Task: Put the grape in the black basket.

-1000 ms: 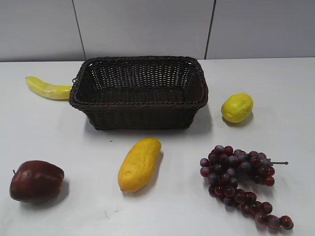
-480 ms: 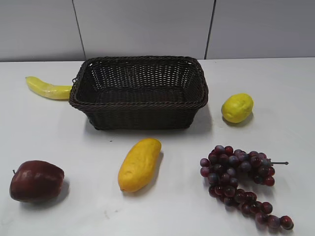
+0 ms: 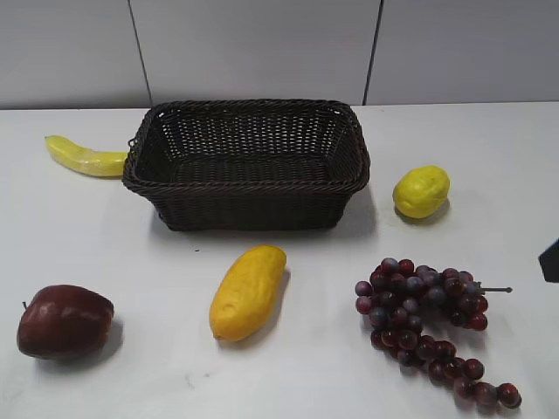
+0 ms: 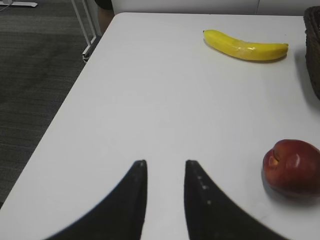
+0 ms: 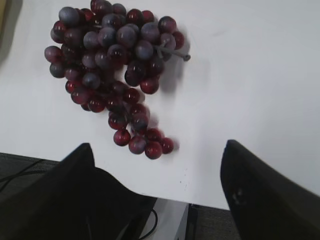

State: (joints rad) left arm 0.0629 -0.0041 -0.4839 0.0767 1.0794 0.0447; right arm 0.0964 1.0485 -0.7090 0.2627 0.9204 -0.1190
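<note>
New since a moment ago: a dark corner of the right arm at the exterior view's right edge, just right of the bunch of small dark purple-red grapes (image 3: 426, 321). Right gripper (image 5: 157, 185) spread wide, empty, off to the right of the bunch. Left gripper (image 4: 165, 167) narrowly parted, empty, far off. Grapes on the white surface (image 3: 314, 375), well in front of the dark woven wicker basket (image 3: 247, 175). Likely an approach just beginning.

Exterior view: basket (image 3: 247, 162) hides the right end of the banana (image 3: 84, 156). A dark sliver at the right edge, too little showing to identify. Left wrist view: basket cut off at the right edge, only a strip of rim visible; left hand (image 4: 165, 167) fingers run out of frame at bottom. Right wrist view: right hand (image 5: 160, 152) fingers cropped at bottom; grape (image 5: 113, 65) bunch clipped at top.
</note>
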